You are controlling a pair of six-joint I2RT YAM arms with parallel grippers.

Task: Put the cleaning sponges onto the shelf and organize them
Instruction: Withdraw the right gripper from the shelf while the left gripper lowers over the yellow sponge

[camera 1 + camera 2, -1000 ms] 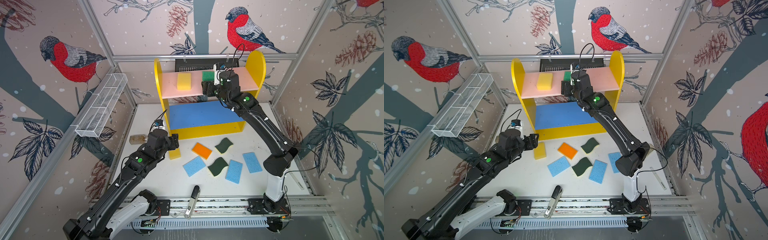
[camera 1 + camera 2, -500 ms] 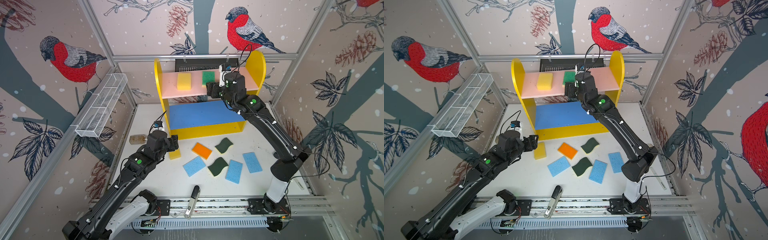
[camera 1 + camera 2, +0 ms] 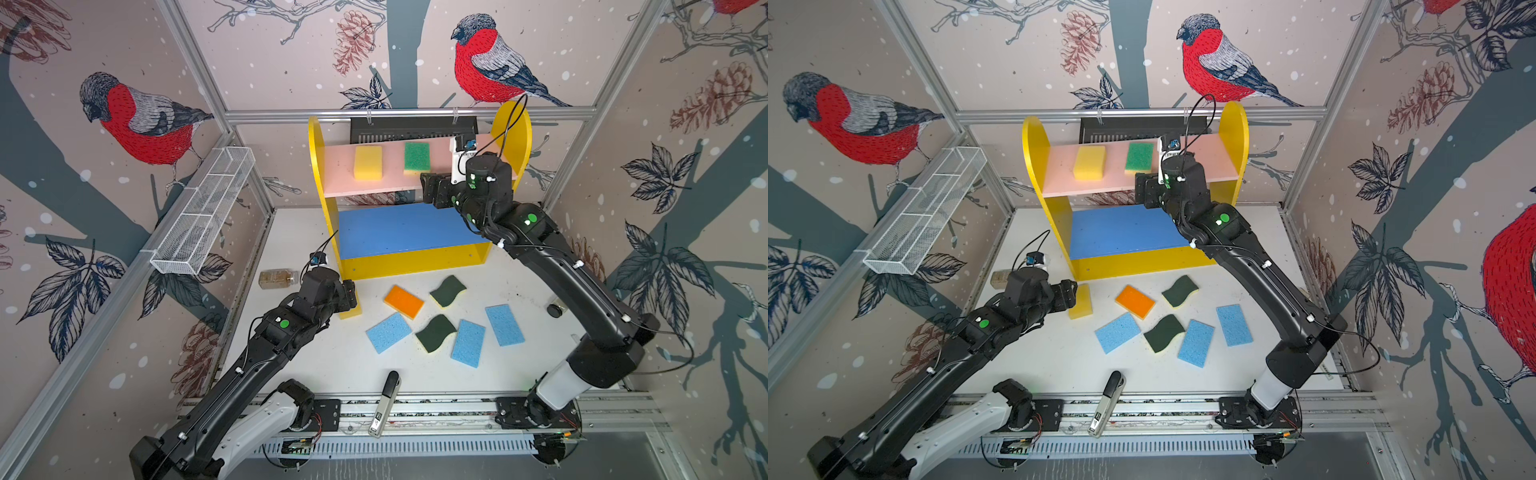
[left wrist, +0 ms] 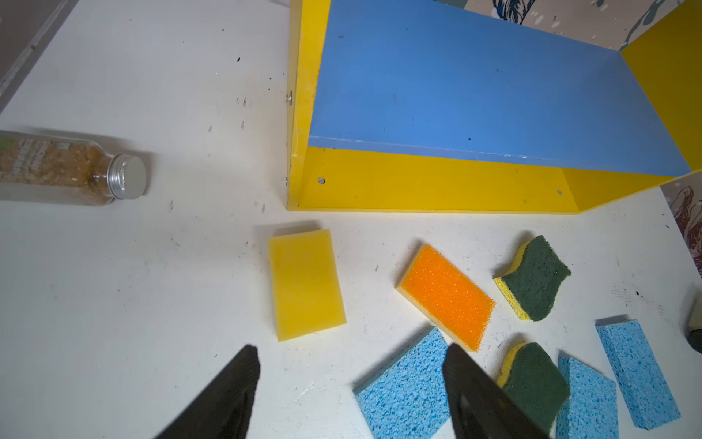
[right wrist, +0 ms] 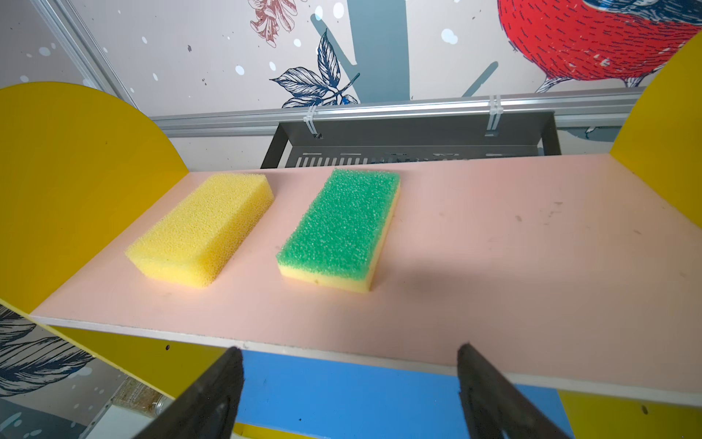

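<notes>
The shelf (image 3: pixel 316 166) stands at the back. On its pink upper board lie a yellow sponge (image 3: pixel 368 163) (image 5: pixel 201 228) and a green-topped sponge (image 3: pixel 417 156) (image 5: pixel 342 224). My right gripper (image 3: pixel 430 189) (image 5: pixel 348 349) hovers open and empty just off that board's front edge. The blue lower board (image 4: pixel 475 87) is bare. On the table lie a second yellow sponge (image 4: pixel 305 283), an orange-topped one (image 3: pixel 404 301), two dark green ones (image 3: pixel 448 291) (image 3: pixel 436 332) and three light blue ones (image 3: pixel 388 332) (image 3: pixel 468 343) (image 3: pixel 504 325). My left gripper (image 3: pixel 1071 293) (image 4: pixel 351 351) is open beside the yellow one.
A brownish bottle (image 3: pixel 277 278) lies left of the shelf. A white wire basket (image 3: pixel 203 216) hangs on the left wall. A black-and-white tool (image 3: pixel 384 403) rests at the table's front edge, and a small dark object (image 3: pixel 555 309) sits by the right arm.
My right gripper has let go of the green-topped sponge on the pink board, drawn back toward the front and opened wider. The left arm has hardly moved.
</notes>
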